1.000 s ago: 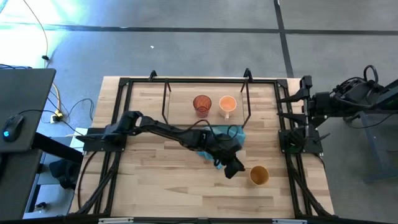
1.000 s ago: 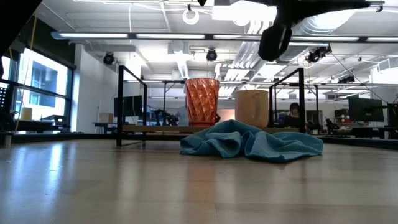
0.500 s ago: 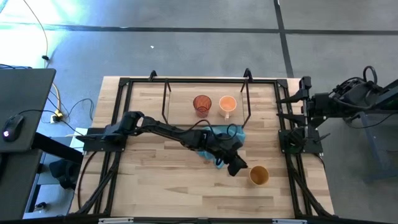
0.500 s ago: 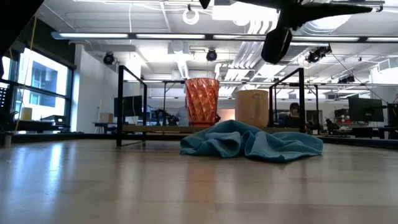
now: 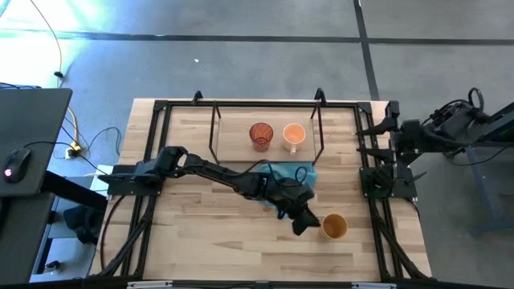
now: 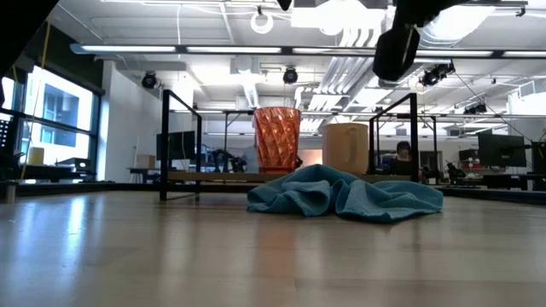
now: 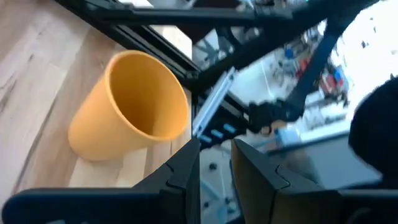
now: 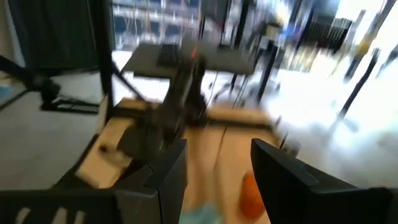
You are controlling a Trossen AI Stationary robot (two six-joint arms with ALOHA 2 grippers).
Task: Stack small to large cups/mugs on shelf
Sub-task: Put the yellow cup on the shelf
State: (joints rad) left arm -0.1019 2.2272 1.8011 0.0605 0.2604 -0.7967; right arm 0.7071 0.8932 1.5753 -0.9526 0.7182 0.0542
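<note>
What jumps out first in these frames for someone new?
The left arm stretches across the table, its left gripper right beside the amber-brown cup near the table's right front, fingers close together. Behind it lies a crumpled teal cloth, and on the shelf the red ribbed cup and light orange mug stand side by side. The right gripper, part open at the table's right edge, is starting to move.

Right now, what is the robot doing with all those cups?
The left end effector is reaching out over the teal cloth toward the amber-brown cup, which stands alone on the table. Its fingers are nearly closed and hold nothing. The red ribbed cup and the orange mug already sit side by side on the shelf. The right arm is starting to move at the table's edge, its end effector part open.
</note>
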